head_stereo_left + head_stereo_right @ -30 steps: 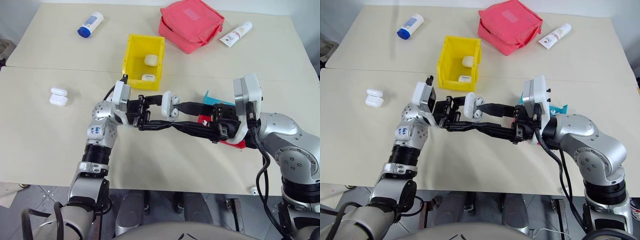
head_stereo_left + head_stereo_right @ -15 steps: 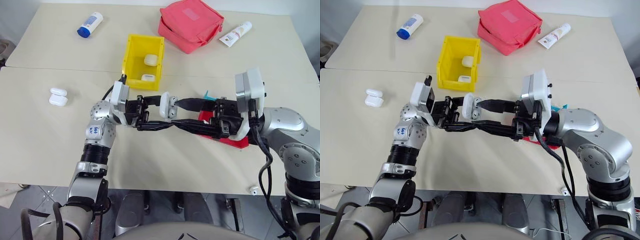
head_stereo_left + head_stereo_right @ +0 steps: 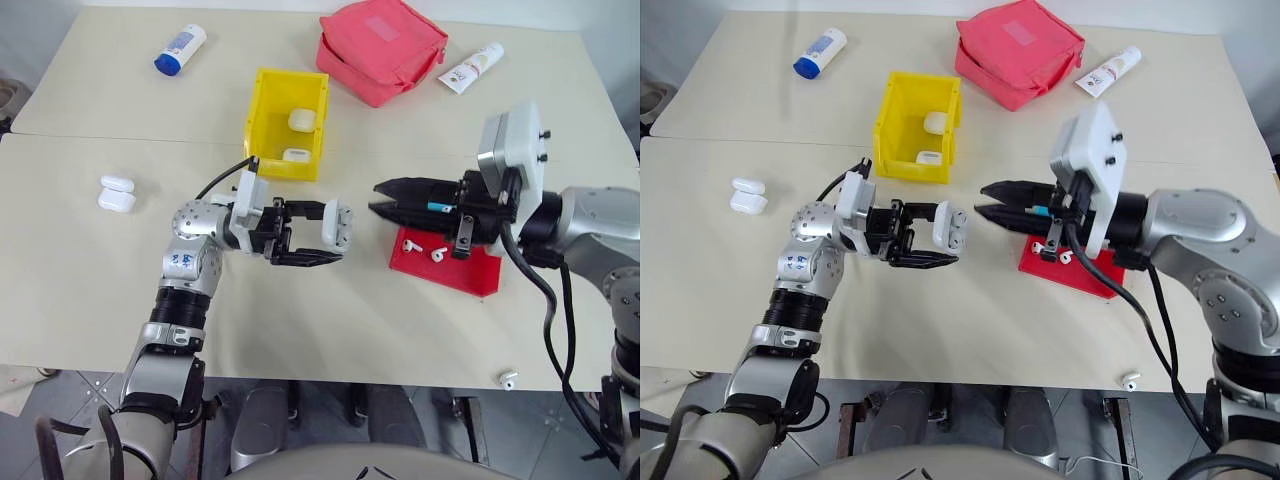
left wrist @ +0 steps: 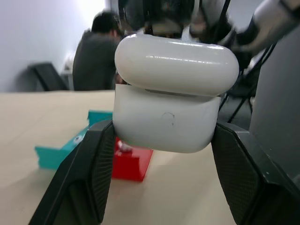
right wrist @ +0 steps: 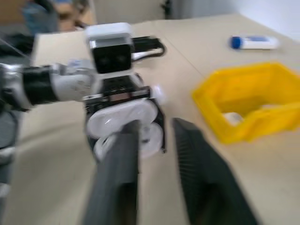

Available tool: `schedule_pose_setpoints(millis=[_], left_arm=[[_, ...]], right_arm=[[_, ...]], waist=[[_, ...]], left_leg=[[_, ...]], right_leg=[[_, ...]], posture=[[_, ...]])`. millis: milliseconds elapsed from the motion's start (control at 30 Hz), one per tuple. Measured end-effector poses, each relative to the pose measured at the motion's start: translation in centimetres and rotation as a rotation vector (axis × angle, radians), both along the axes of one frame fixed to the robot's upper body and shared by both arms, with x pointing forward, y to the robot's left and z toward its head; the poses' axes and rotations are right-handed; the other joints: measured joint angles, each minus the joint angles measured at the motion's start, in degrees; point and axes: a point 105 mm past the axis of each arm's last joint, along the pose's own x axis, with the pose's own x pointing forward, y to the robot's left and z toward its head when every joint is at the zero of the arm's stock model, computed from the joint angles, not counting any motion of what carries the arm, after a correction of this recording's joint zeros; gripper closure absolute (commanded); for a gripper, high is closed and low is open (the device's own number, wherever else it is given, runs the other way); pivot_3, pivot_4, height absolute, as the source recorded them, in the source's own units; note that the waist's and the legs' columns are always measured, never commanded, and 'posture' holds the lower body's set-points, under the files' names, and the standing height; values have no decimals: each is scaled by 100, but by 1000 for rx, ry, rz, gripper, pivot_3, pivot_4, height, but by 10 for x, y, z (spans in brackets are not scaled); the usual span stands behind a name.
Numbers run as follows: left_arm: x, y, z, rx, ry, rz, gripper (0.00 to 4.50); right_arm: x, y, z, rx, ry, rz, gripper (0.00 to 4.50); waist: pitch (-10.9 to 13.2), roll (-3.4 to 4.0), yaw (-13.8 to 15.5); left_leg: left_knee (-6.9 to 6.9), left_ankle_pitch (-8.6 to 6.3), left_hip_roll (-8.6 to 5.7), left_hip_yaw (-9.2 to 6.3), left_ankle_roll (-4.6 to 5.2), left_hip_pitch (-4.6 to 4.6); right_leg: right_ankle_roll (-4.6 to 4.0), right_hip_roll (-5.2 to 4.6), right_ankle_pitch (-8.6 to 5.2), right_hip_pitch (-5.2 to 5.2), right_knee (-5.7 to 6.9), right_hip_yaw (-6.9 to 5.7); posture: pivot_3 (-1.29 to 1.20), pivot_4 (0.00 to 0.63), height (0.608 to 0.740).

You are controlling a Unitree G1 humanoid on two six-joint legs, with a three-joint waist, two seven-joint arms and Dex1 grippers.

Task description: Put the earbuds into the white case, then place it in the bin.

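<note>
My left gripper (image 3: pixel 333 232) is shut on a white case (image 4: pixel 176 117) and holds it above the table; its lid stands open. My right gripper (image 3: pixel 376 197) hangs a short way to the right of the case, pointing at it. Its fingers stand a narrow gap apart with nothing between them. Below it, two earbuds (image 3: pixel 408 243) lie in a red tray (image 3: pixel 470 275). A third earbud (image 3: pixel 508 377) lies near the table's front edge. The yellow bin (image 3: pixel 262 110) stands behind the case and holds two more cases (image 3: pixel 301 119).
One open white case lies at the left. At the back are a white-and-blue bottle (image 3: pixel 180 48), a red pouch (image 3: pixel 380 45) and a tube (image 3: pixel 472 67). A teal tray (image 4: pixel 61 152) sits beside the red one. A person (image 4: pixel 96 56) sits beyond the table.
My right gripper has pulled back to the right and upward, away from the case, and its fingers have drawn closer together. That uncovered the red tray. My left gripper still holds the case.
</note>
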Motion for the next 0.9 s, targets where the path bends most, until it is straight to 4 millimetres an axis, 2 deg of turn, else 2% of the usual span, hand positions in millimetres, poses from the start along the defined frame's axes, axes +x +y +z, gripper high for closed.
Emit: schedule_pose_setpoints(millis=[167, 367, 467, 567, 633, 733, 900], left_arm=[[10, -11, 3, 87, -59, 35, 1772], [14, -16, 1, 138, -89, 31, 1772], [14, -17, 0, 142, -86, 32, 1772], [15, -17, 0, 139, -75, 44, 1772], [15, -16, 3, 125, -80, 50, 1772], [17, -12, 1, 120, -59, 75, 1772], [19, -4, 16, 55, -90, 121, 1772]], right_arm=[[1, 21, 16, -100, -60, -5, 4483], [2, 43, -10, -274, -1, 39, 4483], [7, 43, -19, -315, 17, 32, 4483], [9, 36, -18, -345, 2, 12, 4483], [13, 24, -22, -384, 17, -31, 4483], [14, 10, -18, -407, 5, -70, 4483], [16, -12, -27, -425, 59, -131, 4483]], waist=[[0, 0, -18], [0, 0, -13], [0, 0, -5], [0, 0, -6], [0, 0, 0], [0, 0, -12], [0, 0, -12]], left_leg=[[0, 0, 1, 0, 0, -1], [0, -1, -3, 1, 2, -4], [0, 0, -11, 0, 5, -6], [0, -1, -12, -1, 6, -7], [0, -1, -12, -5, 6, -8], [-1, -1, -12, -3, 6, -7], [-1, 0, -9, -4, 6, -7]], right_leg=[[0, 0, 0, -4, 1, 0], [0, -4, 0, -4, 1, -2], [0, -11, 0, -5, 1, -4], [0, -12, 0, -5, 2, -6], [0, -13, 0, -4, 1, -8], [0, -13, 0, -5, 2, -8], [0, -14, 0, -4, 0, -7]], posture=[[0, 150, 740], [0, 150, 740], [0, 150, 740], [0, 150, 740], [0, 150, 740], [0, 150, 740], [0, 150, 740]])
